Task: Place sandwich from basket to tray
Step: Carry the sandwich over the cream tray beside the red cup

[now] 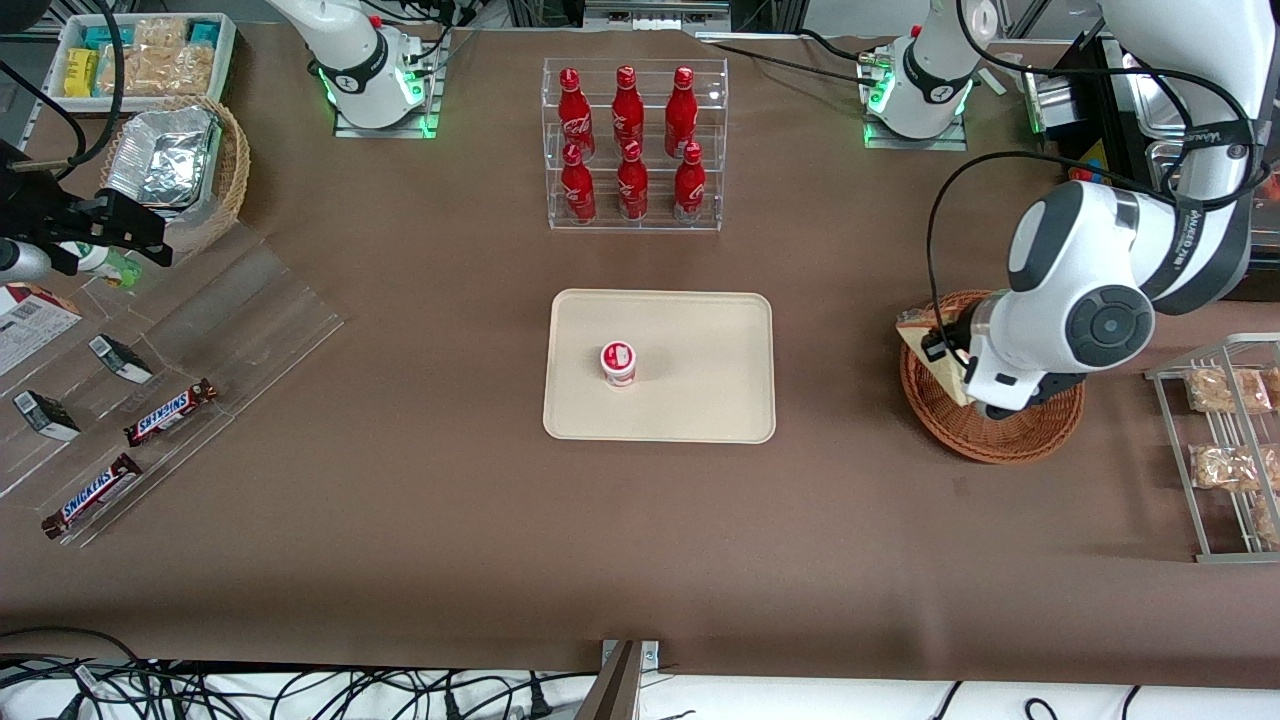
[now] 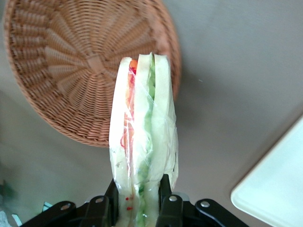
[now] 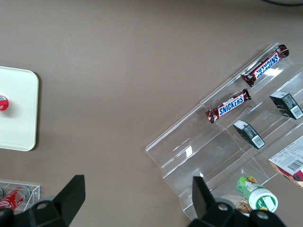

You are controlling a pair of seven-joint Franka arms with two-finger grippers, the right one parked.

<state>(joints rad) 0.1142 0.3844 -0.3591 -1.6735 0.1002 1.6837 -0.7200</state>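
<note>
1. One gripper (image 2: 137, 208) hangs above the basket (image 1: 1000, 440), fingers (image 2: 106, 208) clamped on the sandwich (image 2: 142, 142).
2. Sandwich is lifted clear of the weave, upright.
3. Tray (image 1: 700, 400) lies toward the parked arm's end, well apart; a small cup (image 1: 619, 363) stands on it.

Chocolate bars (image 1: 172, 412) on the clear acrylic stand (image 1: 190, 340): "SNICKERS" on both wrappers.
Red bottles (image 1: 628, 140) in the clear rack: white script logo, too small to read.
Gripper (image 1: 962, 372) over the basket (image 1: 990, 430): no legible marking.
</note>
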